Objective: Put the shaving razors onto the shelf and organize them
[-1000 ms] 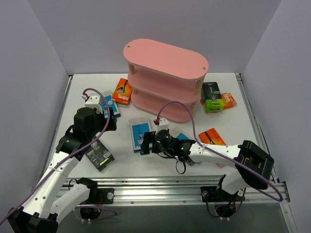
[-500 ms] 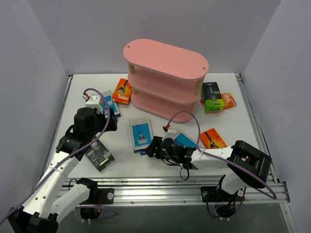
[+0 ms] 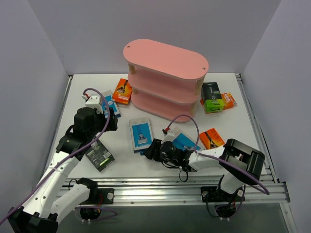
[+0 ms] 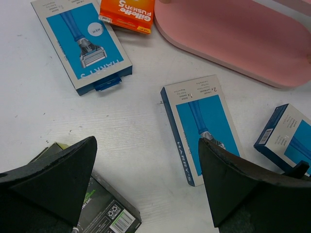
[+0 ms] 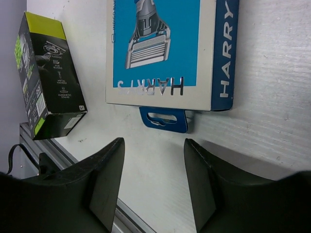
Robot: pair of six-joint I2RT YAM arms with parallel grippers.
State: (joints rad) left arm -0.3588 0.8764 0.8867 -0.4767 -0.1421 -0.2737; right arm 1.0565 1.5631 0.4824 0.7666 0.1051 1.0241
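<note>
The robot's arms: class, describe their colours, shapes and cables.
Both the left arm and right arm have white links and black joints. A purple cable loops along each. The fingers are matt black, broad and wedge-shaped.

I see printed cardboard on the blue-and-white razor pack (image 5: 165, 53), smooth with a slight sheen, and on the black-and-lime pack (image 5: 46, 77) too. The table (image 4: 136, 141) is finely ribbed. The shelf (image 4: 243, 39) looks smooth and matt, its posts (image 3: 131, 68) pale wood. The fingers (image 4: 53, 179) of my left gripper (image 4: 147, 141) are grainy matt black plastic.
</note>
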